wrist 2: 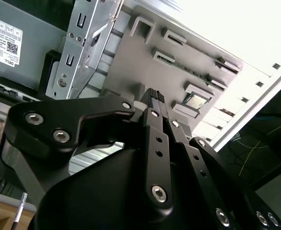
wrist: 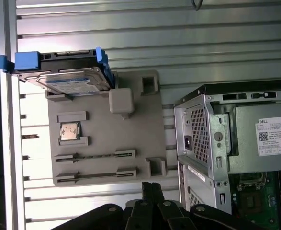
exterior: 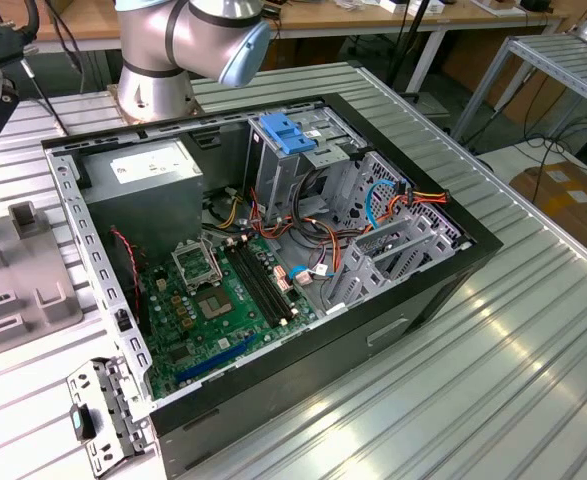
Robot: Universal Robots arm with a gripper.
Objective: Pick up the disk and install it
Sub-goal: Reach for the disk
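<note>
Disk: flat metal rectangle, blue plastic edges, on grey fixture.

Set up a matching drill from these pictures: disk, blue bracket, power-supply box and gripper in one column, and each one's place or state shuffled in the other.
Things
1. disk
2. blue bracket
3. power-supply box
4. gripper

Places or states
A. on top of the tall metal cage inside the computer case
B. shut, holding nothing
C. grey with a white label, in a corner of the case
D. resting on the grey fixture plate, outside the case

Pairs: 1-D, 2-A, 3-C, 4-B
</note>
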